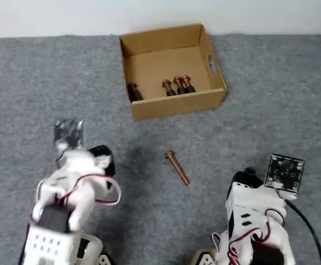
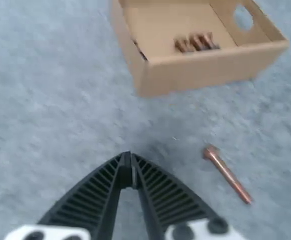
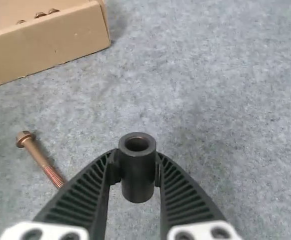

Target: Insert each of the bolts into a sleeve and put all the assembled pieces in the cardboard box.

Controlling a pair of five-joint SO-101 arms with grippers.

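A copper bolt (image 1: 177, 167) lies loose on the grey carpet between the two arms, its head toward the cardboard box (image 1: 177, 105); it also appears in the left wrist view (image 2: 226, 173) and the right wrist view (image 3: 39, 158). Several assembled bolt-and-sleeve pieces (image 1: 177, 85) rest inside the box, with one more (image 1: 133, 91) by its left wall. My right gripper (image 3: 137, 172) is shut on a black sleeve (image 3: 136, 166), held upright with its bore showing. My left gripper (image 2: 129, 172) is shut with nothing in it, hovering over the carpet to the left of the bolt.
The box stands at the back centre against the white wall (image 1: 160, 16), with a hand-hole (image 1: 211, 64) in its right side. Grey carpet (image 1: 293, 99) covers the whole table. The left arm (image 1: 67, 193) and right arm (image 1: 257, 221) stand at the near edge.
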